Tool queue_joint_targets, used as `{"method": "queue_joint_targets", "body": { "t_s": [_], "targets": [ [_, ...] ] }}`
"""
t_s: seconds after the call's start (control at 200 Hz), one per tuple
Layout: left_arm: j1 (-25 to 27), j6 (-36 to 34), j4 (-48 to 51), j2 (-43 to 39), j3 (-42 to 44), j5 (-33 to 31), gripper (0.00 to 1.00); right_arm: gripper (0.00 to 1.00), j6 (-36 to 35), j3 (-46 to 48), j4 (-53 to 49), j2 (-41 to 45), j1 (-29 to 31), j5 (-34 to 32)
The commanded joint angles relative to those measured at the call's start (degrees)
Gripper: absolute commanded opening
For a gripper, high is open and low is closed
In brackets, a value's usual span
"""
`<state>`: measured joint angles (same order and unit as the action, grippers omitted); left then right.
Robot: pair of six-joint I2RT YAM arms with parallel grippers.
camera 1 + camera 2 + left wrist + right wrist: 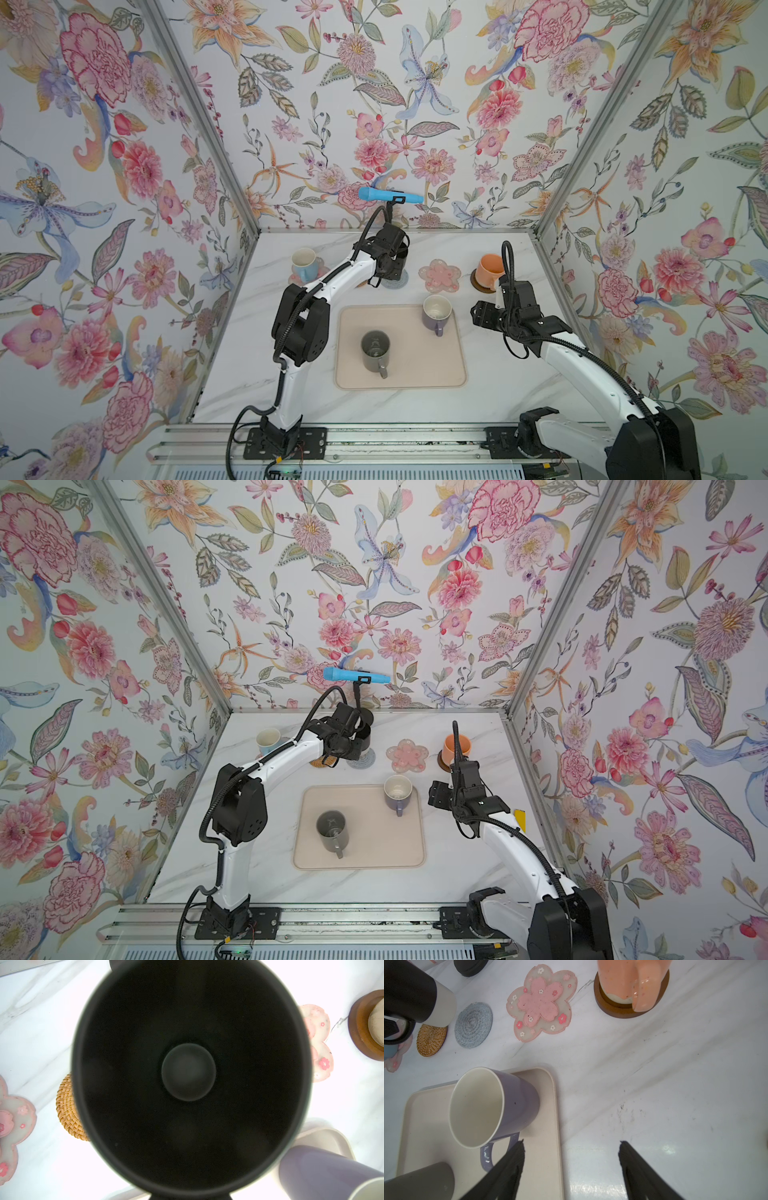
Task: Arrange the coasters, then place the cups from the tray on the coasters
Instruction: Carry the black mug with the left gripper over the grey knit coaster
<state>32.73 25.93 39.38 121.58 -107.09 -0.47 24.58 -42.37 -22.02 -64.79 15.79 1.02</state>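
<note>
The left gripper (pixel 380 274) is pinched shut on the handle of the black mug (pixel 397 251), which hangs clear of the table (pixel 257 374) over the back row of coasters. In both top views the mug covers most of the grey-blue coaster (pixel 360 759). The rattan coaster (pixel 68 1109) peeks out just beside it, so the grey-blue one looks like the target. To set it down well, I would centre the mug's base over that coaster first, because the left wrist view is blocked by the mug and cannot show the mat. Then lower it straight and level until the base sits flat, and only then let the handle go; a sideways drift could nudge the light mat or leave the mug half on the rattan. The right gripper (pixel 571 1167) stands spread and empty, just off the tray (pixel 415 374) edge near the purple mug (pixel 436 313) handle. The tray holds two upright mugs, the purple one at a back corner and the grey mug (pixel 375 351) nearer the front. The light blue mug (pixel 303 262) sits on one pink flower coaster; the other flower coaster (pixel 439 275) is bare. The orange mug (pixel 490 268) sits on the brown disc (pixel 612 1009). Every mug whose inside shows looks empty, the black one included
</note>
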Motion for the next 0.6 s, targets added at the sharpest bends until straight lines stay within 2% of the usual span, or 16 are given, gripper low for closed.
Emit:
{"method": "queue_joint_targets", "body": {
  "t_s": [0.0,0.596],
  "targets": [
    [-0.6,1.9,-1.3,0.8,-3.4,-1.6,0.03,0.73,-0.6,-1.4,-0.7,-1.2,0.5,-1.5],
    [-0.8,5.4,-0.8,2.8,-3.7,-0.9,0.04,0.73,-0.8,-0.5,0.1,-2.2,1.2,-2.0]
  ]
}}
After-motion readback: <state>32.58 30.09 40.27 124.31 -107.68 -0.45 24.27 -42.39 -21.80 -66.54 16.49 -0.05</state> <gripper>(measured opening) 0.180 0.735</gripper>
